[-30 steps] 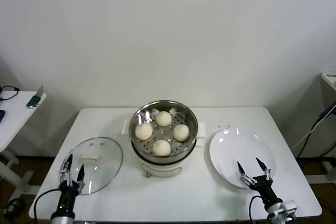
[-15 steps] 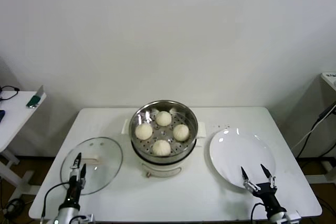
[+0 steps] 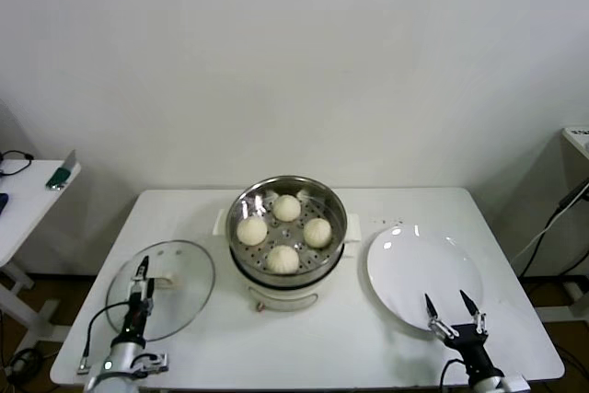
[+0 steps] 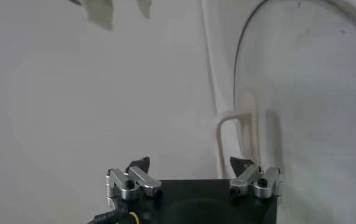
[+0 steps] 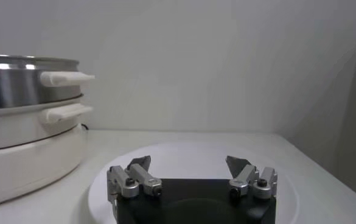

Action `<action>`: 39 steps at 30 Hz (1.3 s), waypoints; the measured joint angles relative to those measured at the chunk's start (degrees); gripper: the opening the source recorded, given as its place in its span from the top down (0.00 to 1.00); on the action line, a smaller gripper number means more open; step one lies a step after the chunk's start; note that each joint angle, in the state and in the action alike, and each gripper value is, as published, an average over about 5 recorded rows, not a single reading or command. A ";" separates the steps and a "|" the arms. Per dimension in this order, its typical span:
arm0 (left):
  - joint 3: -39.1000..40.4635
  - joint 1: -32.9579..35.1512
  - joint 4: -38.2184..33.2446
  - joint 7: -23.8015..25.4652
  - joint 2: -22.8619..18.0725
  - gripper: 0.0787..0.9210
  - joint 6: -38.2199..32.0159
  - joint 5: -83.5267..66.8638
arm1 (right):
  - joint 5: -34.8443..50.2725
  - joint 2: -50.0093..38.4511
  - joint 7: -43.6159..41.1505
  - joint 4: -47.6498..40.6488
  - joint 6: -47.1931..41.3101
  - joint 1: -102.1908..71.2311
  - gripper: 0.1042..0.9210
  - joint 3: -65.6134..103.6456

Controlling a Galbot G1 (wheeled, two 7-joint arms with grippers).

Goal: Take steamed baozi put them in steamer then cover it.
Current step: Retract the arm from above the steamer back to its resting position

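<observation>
Since all four steamed baozi [image 3: 285,231] are already sitting in the steamer [image 3: 287,192], what we've got left looks like the cover [image 3: 161,290], and that's over on our left side of the table [image 3: 368,347]. Starting there: our left hand [image 3: 141,284] hangs right over the near part of the glass lid, fingers spread apart with nothing between them, which the left wrist view shows pretty clearly too. The white handle [image 3: 160,276] sits just beyond and slightly to the right of that hand, really close, and its long axis seems to run roughly left-right across the table as we see it from the head camera. So we'd guess the fingers need to straddle the handle's short side, closing front-to-back, rather than trying to pinch it end to end. From the lid, the steamer is off to the right and a bit farther back, in the middle of the table, open on top with the buns visible on the perforated floor. Farther right there's the white plate [image 3: 424,272], bare now, and our right hand [image 3: 452,308] is parked at its near edge, also open and holding nothing. The left hand is way closer to the lid, so we'd say this one's its job.
</observation>
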 measured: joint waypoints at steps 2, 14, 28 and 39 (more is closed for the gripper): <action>0.07 -0.80 1.00 -0.12 0.04 0.12 -0.06 0.15 | -0.01 0.25 0.01 0.28 -0.05 -0.09 0.12 0.11; 0.43 -3.01 4.34 -0.73 0.26 0.32 -0.62 0.79 | -0.43 1.43 0.06 1.13 -0.34 -0.20 0.12 0.18; 0.04 -2.58 5.07 -1.54 1.10 0.80 -1.34 0.39 | -1.29 1.87 0.11 1.38 -0.79 0.26 0.12 0.09; 0.32 0.13 -0.46 0.76 2.94 0.93 0.16 -3.68 | -1.88 1.90 0.22 2.10 -1.53 0.71 0.12 0.14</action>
